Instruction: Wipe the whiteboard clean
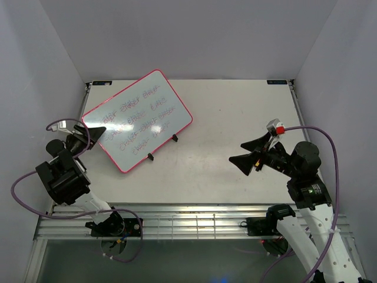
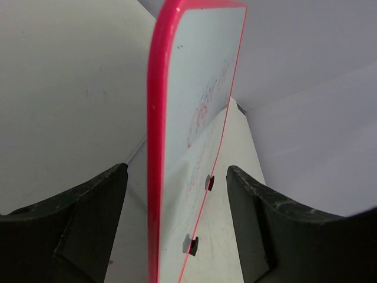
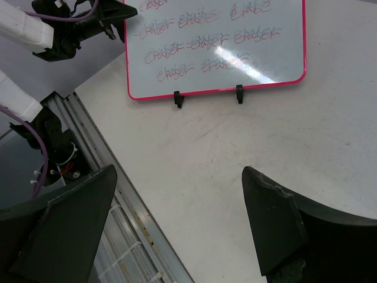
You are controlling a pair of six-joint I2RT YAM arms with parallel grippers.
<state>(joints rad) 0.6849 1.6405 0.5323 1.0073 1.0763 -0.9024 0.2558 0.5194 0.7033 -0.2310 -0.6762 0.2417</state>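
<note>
The whiteboard (image 1: 137, 119), white with a pink-red frame and black clip feet, lies at the table's far left, covered in faint red writing. My left gripper (image 1: 93, 133) is open, its jaws on either side of the board's left edge without closing on it. In the left wrist view the board's edge (image 2: 158, 147) stands between the two fingers. My right gripper (image 1: 247, 152) is open and empty, held above the table at the right. The right wrist view shows the board (image 3: 218, 44) and the left arm (image 3: 76, 26) far off. No eraser is in view.
The table (image 1: 235, 118) is white with grey walls on three sides. A metal rail (image 1: 188, 221) runs along the near edge. Purple cables loop from both arms. Two black clip feet (image 1: 175, 138) stick out from the board's near edge.
</note>
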